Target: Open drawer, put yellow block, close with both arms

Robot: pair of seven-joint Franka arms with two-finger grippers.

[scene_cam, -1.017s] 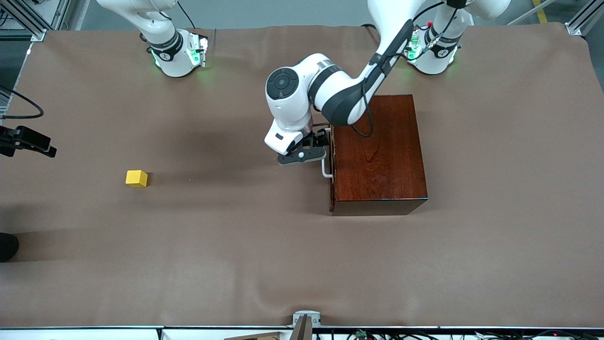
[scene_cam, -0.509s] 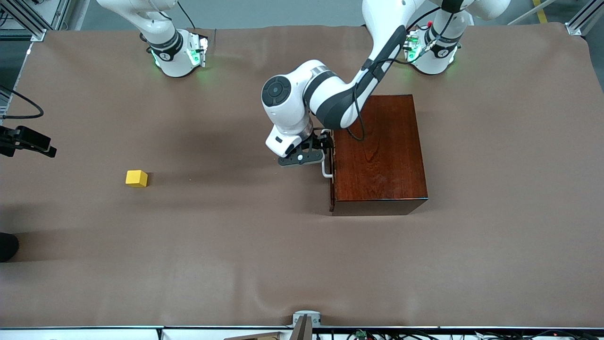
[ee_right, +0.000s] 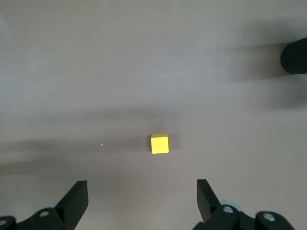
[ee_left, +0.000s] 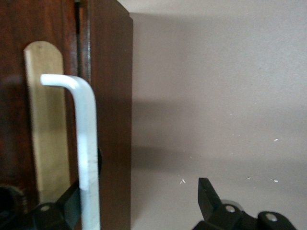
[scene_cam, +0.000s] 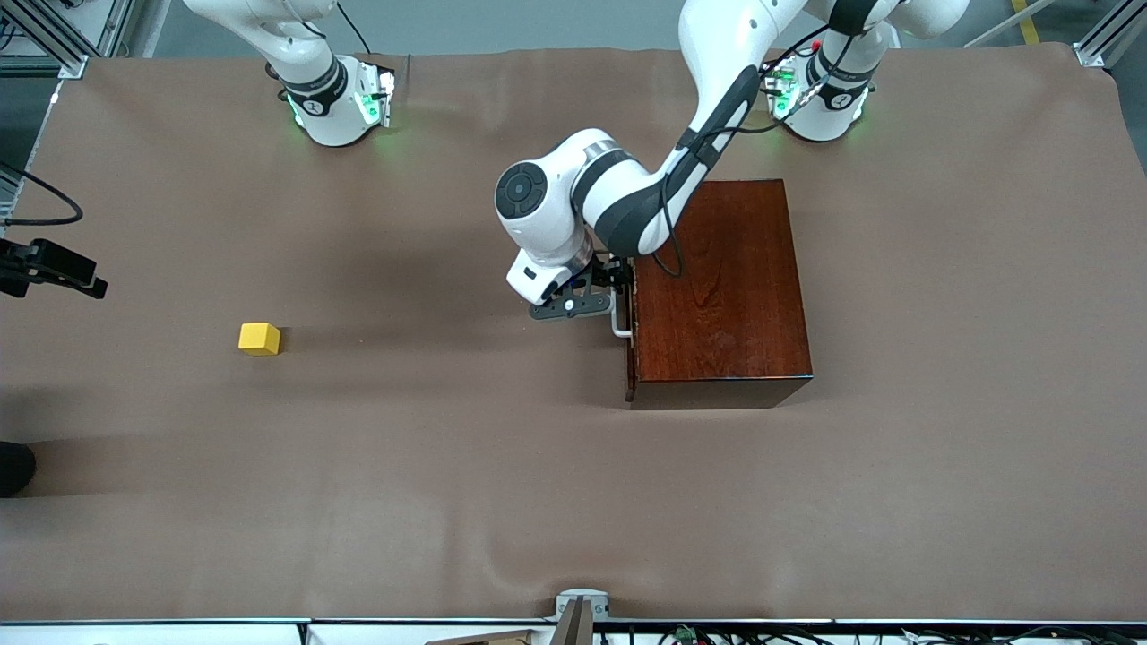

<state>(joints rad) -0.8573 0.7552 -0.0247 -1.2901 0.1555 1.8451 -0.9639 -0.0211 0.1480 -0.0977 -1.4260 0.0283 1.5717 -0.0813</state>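
The dark reddish-brown wooden box (scene_cam: 721, 287) stands toward the left arm's end of the table. Its drawer (ee_left: 12, 86) is shut, with the white bar handle (scene_cam: 619, 328) (ee_left: 87, 143) on its front. My left gripper (scene_cam: 616, 288) (ee_left: 139, 194) is at the handle and open. One finger (ee_left: 71, 207) sits between the bar and the drawer front, the other (ee_left: 206, 196) stands well off over the cloth. The yellow block (scene_cam: 259, 339) (ee_right: 159, 143) lies alone toward the right arm's end. My right gripper (ee_right: 141, 191) hangs open high over the block and shows at the left edge of the front view.
Brown cloth (scene_cam: 448, 466) covers the whole table. My black right gripper juts in at the edge on the right arm's end. A dark round object (scene_cam: 13, 466) (ee_right: 295, 55) sits at that same edge, nearer the front camera than the block.
My left arm has shifted, bringing its gripper in closer against the handle. The block, the box and the right arm have not moved.
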